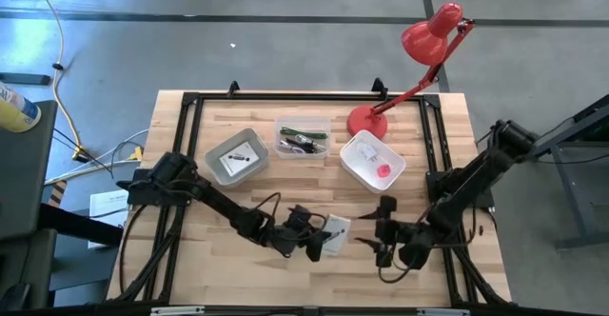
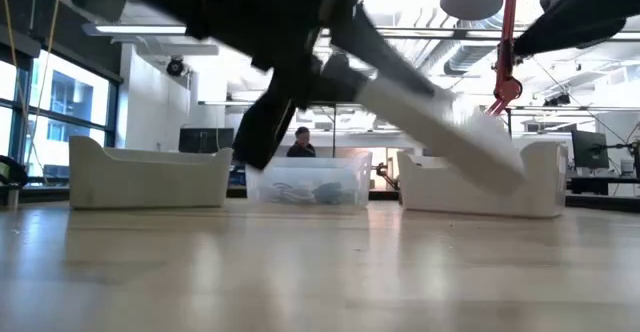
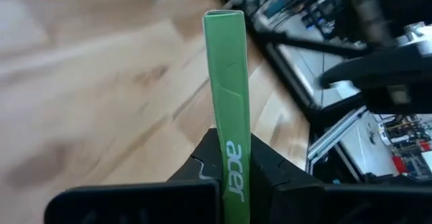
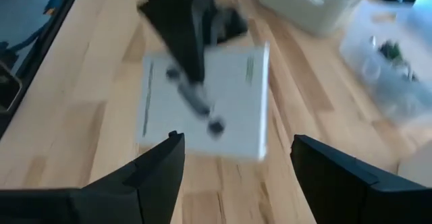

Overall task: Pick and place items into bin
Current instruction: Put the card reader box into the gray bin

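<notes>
A flat white card (image 1: 335,236) with dark print and a green "acer" edge (image 3: 226,82) is in my left gripper (image 1: 314,240), which is shut on it near the table's near edge. In the low view the card (image 2: 440,122) slants above the wood. My right gripper (image 1: 374,232) is open just right of the card and faces it; its fingers frame the card (image 4: 202,102) in the right wrist view. Three bins stand farther back. The middle clear bin (image 1: 303,137) holds a green pen and cables, and a pink piece lies in the right white bin (image 1: 373,160). My left gripper pinches the card between its two fingers (image 3: 270,166), with the green printed edge (image 3: 233,163) running out between them. In the right wrist view the fingers (image 4: 185,28) come down on the card's face from above. The card is lifted clear of the table and tilted.
The left grey bin (image 1: 236,156) holds another printed card. A red desk lamp (image 1: 419,59) stands on its base at the table's far right, behind the white bin. A black frame runs along the table's edges. Bare wood lies between the bins and the grippers.
</notes>
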Controlling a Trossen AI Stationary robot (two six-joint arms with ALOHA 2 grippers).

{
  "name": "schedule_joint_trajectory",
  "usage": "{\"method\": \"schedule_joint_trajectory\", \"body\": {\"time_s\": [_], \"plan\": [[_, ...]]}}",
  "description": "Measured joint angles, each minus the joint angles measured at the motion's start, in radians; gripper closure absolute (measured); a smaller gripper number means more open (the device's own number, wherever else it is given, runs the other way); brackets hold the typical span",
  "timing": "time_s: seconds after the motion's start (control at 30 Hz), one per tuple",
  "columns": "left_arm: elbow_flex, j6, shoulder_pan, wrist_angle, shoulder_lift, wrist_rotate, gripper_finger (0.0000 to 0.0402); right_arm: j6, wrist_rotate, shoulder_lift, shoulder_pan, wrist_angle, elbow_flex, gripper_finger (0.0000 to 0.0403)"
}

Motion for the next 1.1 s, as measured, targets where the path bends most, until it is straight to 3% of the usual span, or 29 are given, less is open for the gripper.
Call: {"method": "schedule_joint_trajectory", "body": {"time_s": [0.27,0.63,0.77,1.1], "plan": [[0.000,0.234,0.000,-0.007,-0.115,-0.063,0.0395,0.113,-0.136,-0.061,0.001,-0.143,0.000,0.0144],[0.000,0.533,0.000,-0.034,-0.240,-0.095,0.0396,0.164,-0.170,-0.061,0.001,-0.133,0.001,0.0144],[0.000,0.544,0.000,-0.159,-0.296,-0.160,0.0398,0.192,-0.188,-0.061,0.001,-0.133,0.001,0.0144],[0.000,0.482,0.008,-0.727,-0.530,-0.247,0.0399,0.194,-0.191,-0.061,0.000,-0.134,0.001,0.0144]]}}
